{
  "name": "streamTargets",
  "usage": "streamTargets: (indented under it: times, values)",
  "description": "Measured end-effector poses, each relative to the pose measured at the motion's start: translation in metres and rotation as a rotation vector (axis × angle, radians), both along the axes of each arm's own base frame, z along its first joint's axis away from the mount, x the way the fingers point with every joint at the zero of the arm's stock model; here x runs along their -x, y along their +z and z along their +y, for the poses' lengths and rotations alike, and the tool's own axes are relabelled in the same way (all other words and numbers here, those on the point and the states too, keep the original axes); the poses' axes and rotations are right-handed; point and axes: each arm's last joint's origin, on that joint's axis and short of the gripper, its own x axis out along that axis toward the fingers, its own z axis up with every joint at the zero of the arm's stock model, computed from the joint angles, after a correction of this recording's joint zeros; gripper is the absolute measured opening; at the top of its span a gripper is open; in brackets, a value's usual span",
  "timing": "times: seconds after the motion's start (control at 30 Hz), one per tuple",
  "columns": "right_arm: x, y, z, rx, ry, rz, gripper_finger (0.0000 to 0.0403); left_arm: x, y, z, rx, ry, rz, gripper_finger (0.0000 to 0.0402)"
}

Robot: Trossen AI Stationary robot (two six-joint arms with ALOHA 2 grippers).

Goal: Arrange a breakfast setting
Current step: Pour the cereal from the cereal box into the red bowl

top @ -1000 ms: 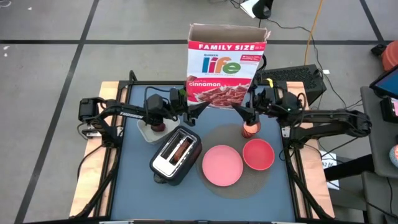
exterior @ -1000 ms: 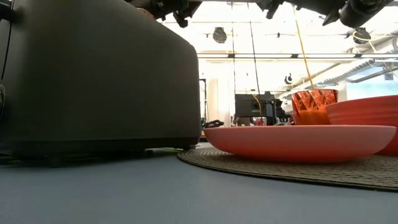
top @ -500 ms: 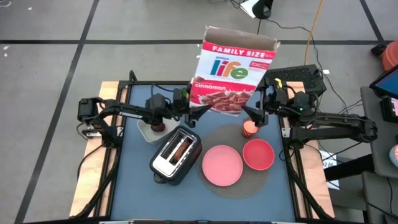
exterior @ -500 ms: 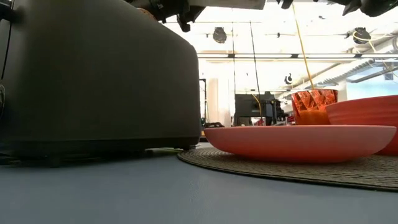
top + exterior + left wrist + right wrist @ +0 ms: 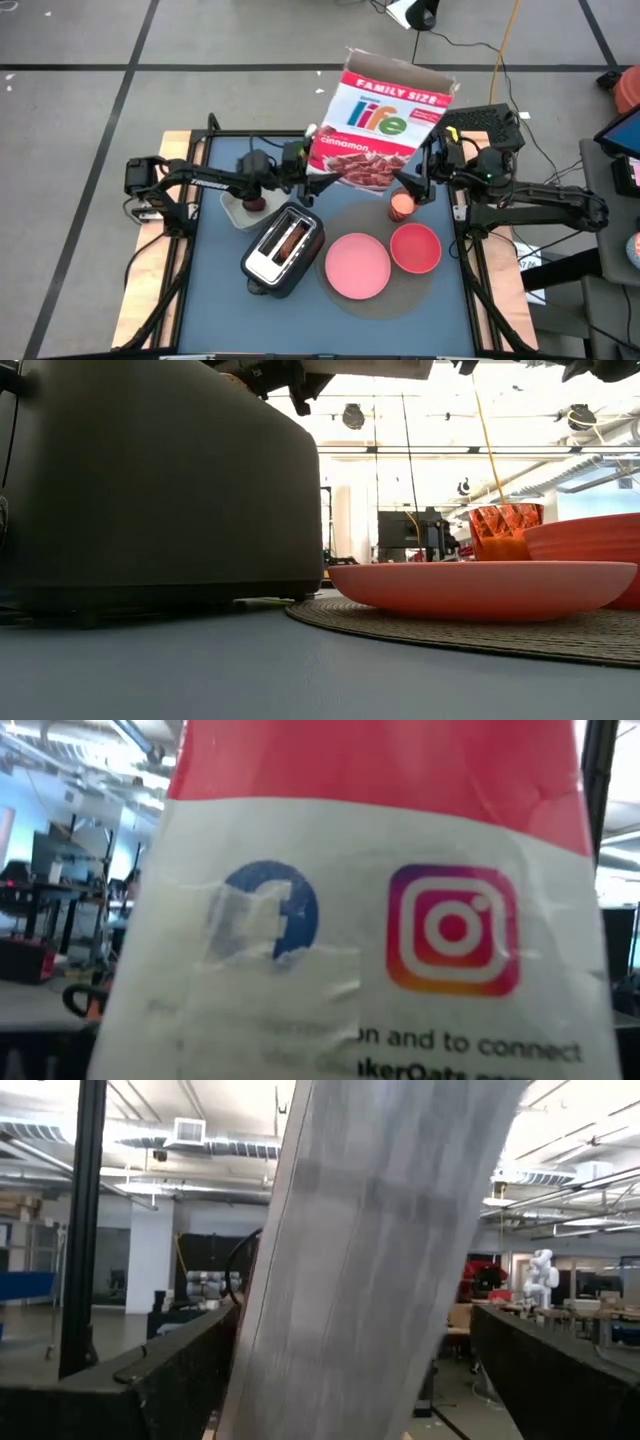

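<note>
A red and white Life cereal box (image 5: 378, 125) hangs over the table's far side, its front face up and its open top swung toward the right. My left gripper (image 5: 312, 178) is shut on it. My right gripper (image 5: 408, 187) stands open beside the box's lower right corner, above the small cup (image 5: 402, 207). The pink plate (image 5: 357, 265) and the red bowl (image 5: 415, 248) rest on a round woven mat (image 5: 440, 292). Browned bread (image 5: 291, 238) sticks out of the toaster (image 5: 283, 250). A dark red fruit (image 5: 257, 203) lies in the white container (image 5: 238, 213). My left gripper holds the cereal box by its lower left corner (image 5: 322, 172), coming roughly level from the table's left. In its wrist view the box's narrow side with the printed logos (image 5: 370, 930) hides the fingers. The box is lifted clear of the table and tilted. My right gripper stands at the box's lower right corner (image 5: 390, 186); I cannot tell whether it touches the box.
The toaster (image 5: 150, 480) fills the low view's left, with the plate (image 5: 480, 588), bowl (image 5: 590, 545) and cup (image 5: 505, 525) on the mat (image 5: 450, 625) to its right. Bare blue tabletop (image 5: 230, 310) lies near the front edge.
The cereal box has swung about its held lower left corner, its top going toward the table's right, and now sits markedly tilted. My right gripper has moved only slightly toward the table's right edge, and still stands beside the box's lower right corner. My left gripper has turned in place.
</note>
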Motion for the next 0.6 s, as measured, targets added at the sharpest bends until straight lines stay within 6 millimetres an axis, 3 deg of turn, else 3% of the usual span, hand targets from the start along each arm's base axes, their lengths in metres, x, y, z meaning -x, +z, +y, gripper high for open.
streamTargets:
  times: [0.6]
  values:
    - [0.003, 0.005, 0.001, 0.013, -0.002, -0.055, 0.0393, -0.005, -0.016, 0.003, 0.022, 0.009, 0.172, 0.028]
